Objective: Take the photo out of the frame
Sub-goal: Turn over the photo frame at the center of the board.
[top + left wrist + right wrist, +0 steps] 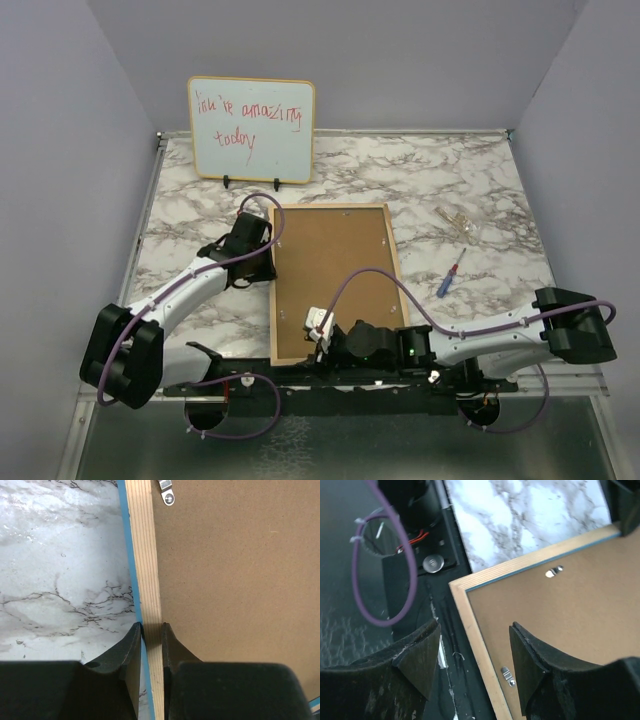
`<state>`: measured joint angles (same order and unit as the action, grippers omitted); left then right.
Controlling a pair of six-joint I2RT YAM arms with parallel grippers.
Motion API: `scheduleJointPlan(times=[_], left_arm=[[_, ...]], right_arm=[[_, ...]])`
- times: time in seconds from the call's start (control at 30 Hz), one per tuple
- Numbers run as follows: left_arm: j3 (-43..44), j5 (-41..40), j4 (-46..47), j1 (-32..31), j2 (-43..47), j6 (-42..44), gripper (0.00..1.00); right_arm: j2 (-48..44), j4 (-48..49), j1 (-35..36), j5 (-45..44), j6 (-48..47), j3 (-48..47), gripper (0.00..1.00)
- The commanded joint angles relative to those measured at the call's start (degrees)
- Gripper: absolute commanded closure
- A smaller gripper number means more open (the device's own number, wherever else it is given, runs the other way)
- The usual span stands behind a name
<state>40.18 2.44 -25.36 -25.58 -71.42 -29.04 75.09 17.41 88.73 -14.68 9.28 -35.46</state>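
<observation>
1. Top external view: we find the frame (335, 285) lying face down at the centre of the desk (470, 180), with its brown back up and its pale wood rim around it. The photo is hidden from us.
2. The left claw (266, 262) sits on the frame's left edge, at the left middle of the picture. The right claw (318, 326) is at the frame's lower left corner.
3. A whiteboard (250, 128) stands at upper left. A screwdriver (449, 274) lies on the desk to the right of the frame, apart from it.
4. Left wrist view: the left claw (151, 627) is clenched on the frame's wood rim, with one finger against the blue edge and the other on the brown back. A metal tab (167, 492) shows at the top.
5. Right wrist view: the right claw (475, 630) is released and grasps nothing. Its fingers stand apart, one on either side of the rim near the frame's corner.
</observation>
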Motion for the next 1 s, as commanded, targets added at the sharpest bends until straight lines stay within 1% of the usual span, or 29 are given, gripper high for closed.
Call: scheduleJointPlan(times=[0.0, 0.07, 0.2, 0.33, 0.43, 0.6, 0.77, 0.87, 0.97], left_arm=[[2.79, 4.04, -0.03, -0.34, 2.41, 0.82, 1.0], [2.88, 4.03, -0.04, -0.34, 2.49, 0.78, 1.0], [3.05, 4.13, -0.04, -0.34, 2.45, 0.8, 1.0], [3.27, 4.26, -0.12, -0.34, 2.29, 0.87, 1.0], [3.4, 4.49, -0.21, -0.34, 2.52, 0.71, 1.0], [3.15, 4.35, -0.53, -0.34, 2.9, 0.99, 1.0], [2.82, 4.59, -0.56, -0.34, 3.06, 0.87, 1.0], [2.72, 4.52, -0.56, -0.34, 3.15, 0.9, 1.0], [2.55, 4.41, -0.56, -0.34, 3.52, 0.84, 1.0]], right_arm=[[-1.07, 10.07, 0.48, 12.7, -10.53, 3.86, 0.38], [-0.63, 8.18, 0.5, 16.6, -12.2, 3.24, 0.39], [3.39, 4.44, 0.59, 19.24, -14.13, 0.21, 0.41], [7.41, 7.48, 0.94, 17.7, -16.38, -0.02, 0.45], [9.27, 5.7, 0.95, 15.38, -18.01, -1.64, 0.47], [10.55, 5.5, 0.95, 14.89, -21.33, -1.74, 0.5], [12.73, 4.59, 0.95, 11.25, -21.8, -3.04, 0.51], [13.49, 5.87, 0.95, 10.16, -22.45, -2.58, 0.51], [14.41, 6.34, 0.94, 10.29, -23.52, -2.49, 0.53]])
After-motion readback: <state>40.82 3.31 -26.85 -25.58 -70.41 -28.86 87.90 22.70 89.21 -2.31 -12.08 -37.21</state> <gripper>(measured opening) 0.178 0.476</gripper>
